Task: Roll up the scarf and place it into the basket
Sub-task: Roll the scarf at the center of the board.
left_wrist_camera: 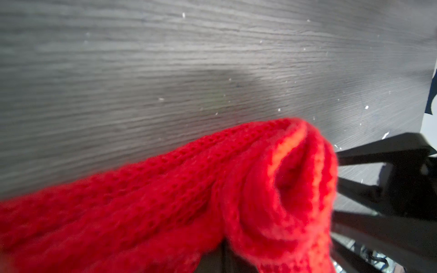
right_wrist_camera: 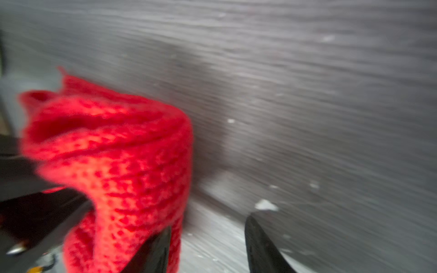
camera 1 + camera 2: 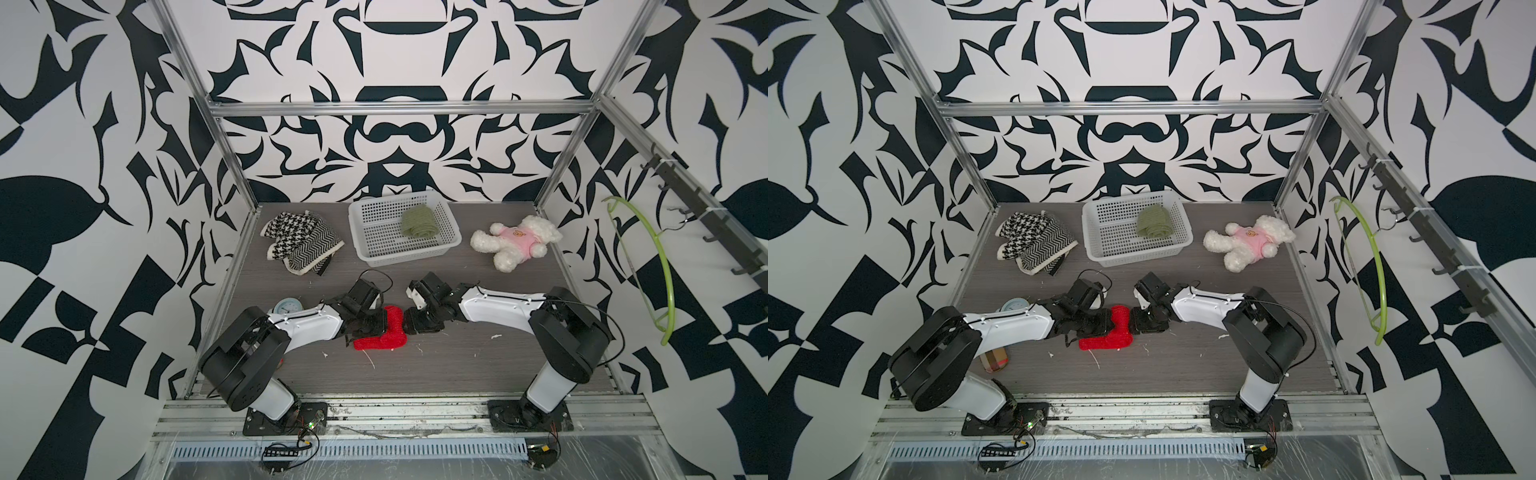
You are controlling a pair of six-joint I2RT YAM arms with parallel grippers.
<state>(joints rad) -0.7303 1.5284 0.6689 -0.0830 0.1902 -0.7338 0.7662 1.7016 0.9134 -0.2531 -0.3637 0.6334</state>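
Scarf (image 3: 386, 338) clamped in left hand (image 3: 371, 328); right hand (image 2: 207, 245) spread beside.

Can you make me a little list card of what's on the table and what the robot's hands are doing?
Red scarf: partly rolled, on the grey table between both grippers
Left gripper: shut on the red scarf
Right gripper: open, beside the scarf's roll, holding nothing
Basket: white, at the back, with a rolled green scarf inside
Black-and-white scarves: heaped left of the basket
Plush bear: lying right of the basket
Job left: red scarf not yet in the basket
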